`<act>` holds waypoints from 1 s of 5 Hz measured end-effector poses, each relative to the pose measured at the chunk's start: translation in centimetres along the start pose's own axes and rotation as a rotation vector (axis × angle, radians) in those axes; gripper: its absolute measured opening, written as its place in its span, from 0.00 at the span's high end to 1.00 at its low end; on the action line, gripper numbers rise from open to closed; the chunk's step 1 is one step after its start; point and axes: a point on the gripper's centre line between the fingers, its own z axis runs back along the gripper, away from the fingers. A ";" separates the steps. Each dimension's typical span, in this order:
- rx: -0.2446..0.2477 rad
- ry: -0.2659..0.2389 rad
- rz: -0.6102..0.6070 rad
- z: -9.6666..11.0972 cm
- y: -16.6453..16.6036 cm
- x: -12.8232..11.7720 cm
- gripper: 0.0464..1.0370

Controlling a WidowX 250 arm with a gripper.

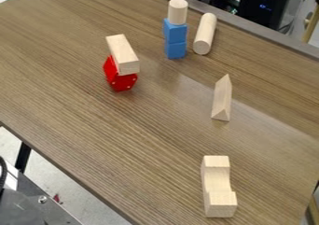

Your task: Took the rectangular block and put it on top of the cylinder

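One rectangular block (pixel 123 54) on red piece (pixel 124 83), one upright cylinder (pixel 177 12)

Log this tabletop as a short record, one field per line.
surface: brown wood-grain table
rectangular block: lying on the red piece
stack: two blue blocks, short cylinder upright on top
long cylinder: on its side, beside the stack
triangular prism: lying on the table
notched block: near the bottom edge of the view

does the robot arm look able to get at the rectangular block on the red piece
Probably yes: the rectangular block lies on the red piece with nothing on top of it, and the blue blocks stand apart from it, so the way from above looks free.
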 end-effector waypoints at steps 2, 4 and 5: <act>0.029 0.026 -0.034 -1.4 -0.5 -1.7 0.04; -0.018 0.026 -0.083 0.9 -2.1 -5.0 0.04; -0.052 0.074 -0.065 2.0 -2.1 -7.9 0.04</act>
